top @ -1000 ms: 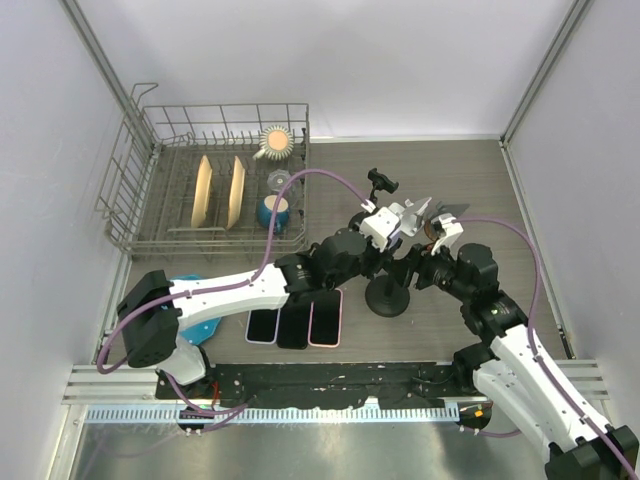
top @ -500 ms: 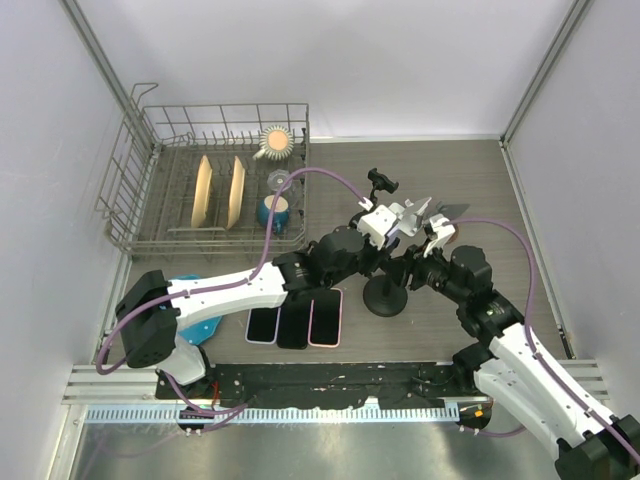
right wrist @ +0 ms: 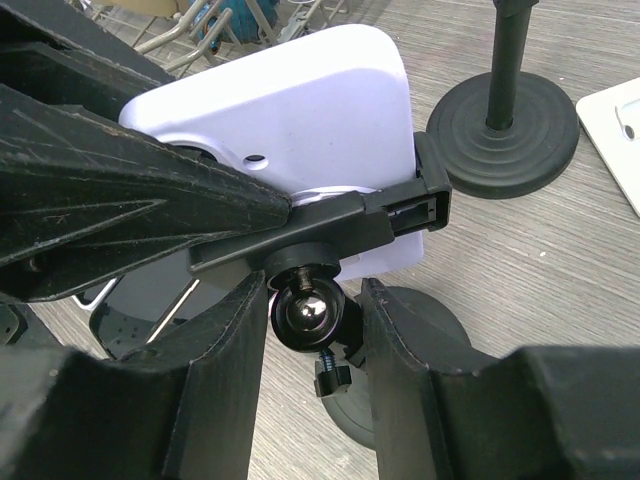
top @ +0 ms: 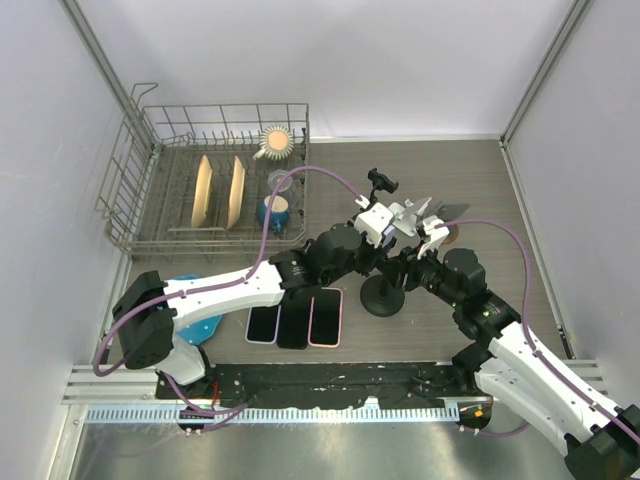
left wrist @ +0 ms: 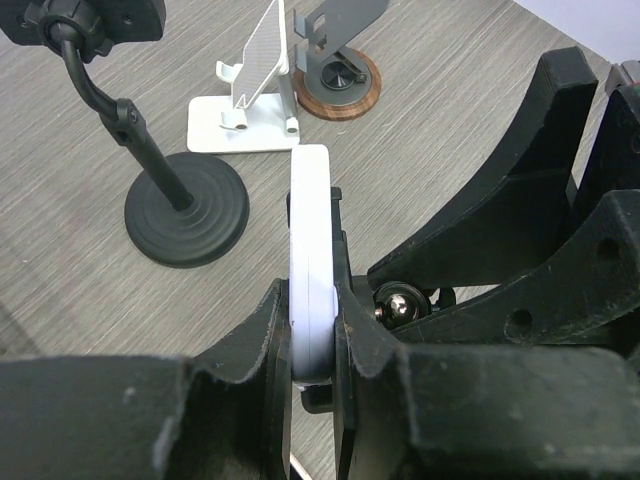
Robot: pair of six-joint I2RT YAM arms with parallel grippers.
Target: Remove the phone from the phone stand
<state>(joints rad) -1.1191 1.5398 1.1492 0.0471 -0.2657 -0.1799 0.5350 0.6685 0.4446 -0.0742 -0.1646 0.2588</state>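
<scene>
Both arms shifted slightly left | left tool (left wrist: 312, 345) grips 1 phone (left wrist: 310, 250) | 3 phones (top: 295, 320) flat

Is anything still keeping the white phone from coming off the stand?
Yes. The left claw pinches the white phone by its front and back, but the stand's black clamp wraps the phone's side, and the right claw straddles the ball joint below it.

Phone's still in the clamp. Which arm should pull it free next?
Left. Its tool is already shut on the white phone, edge pinched between its fingers. The right tool straddles the stand's ball joint under the clamp, so it is likely better bracing the stand.
</scene>
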